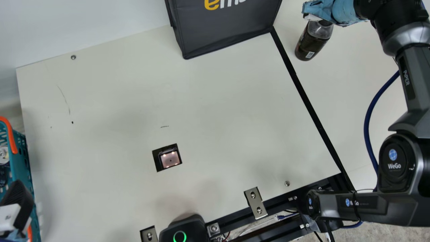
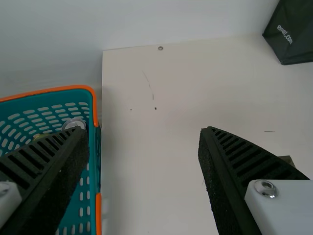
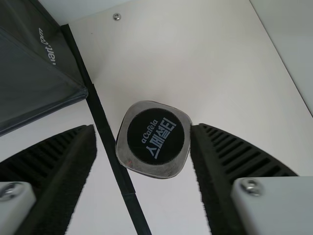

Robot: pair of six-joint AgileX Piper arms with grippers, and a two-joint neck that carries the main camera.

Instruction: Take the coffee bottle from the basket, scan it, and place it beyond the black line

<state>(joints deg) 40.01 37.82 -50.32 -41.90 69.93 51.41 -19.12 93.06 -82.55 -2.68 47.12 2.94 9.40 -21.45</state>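
Nearest, at the desk's (image 1: 111, 101) robot-side edge, sits a dark unit w/ a green ring light (image 1: 183, 230). L gripper (image 2: 143, 132) is by the basket (image 1: 20, 161); its jaws are spread wide, nothing btwn them. Prob. parked on the pick side to keep out of the R arm's way, tho a can (image 2: 74, 124) is in the basket.

Bit farther, the scanner (image 1: 170, 159) is set in the desk, window up, w/ room around it, prob. so a barcode can be shown from above. Whether the scan's done, can't tell.

Black line (image 1: 305, 94) runs off to the far R. Past it, on the R side, the coffee bottle (image 1: 311, 45) stands upright on the desk, lid (image 3: 155, 136) up: most stable pose, base flat. R gripper (image 3: 144, 129) is over it from above, jaws spread either side of the lid, one v. close to or touching it, a gap at the other. Looks like the release step, task approx. done bar the retreat. Wide jaws make sense here, b/c a snug exit could drag the bottle. Next: lift straight up, no sideways drift, else the close side may nudge or tip it.

Farthest, the dark shopping bag (image 1: 228, 30) stands by the line's far end.
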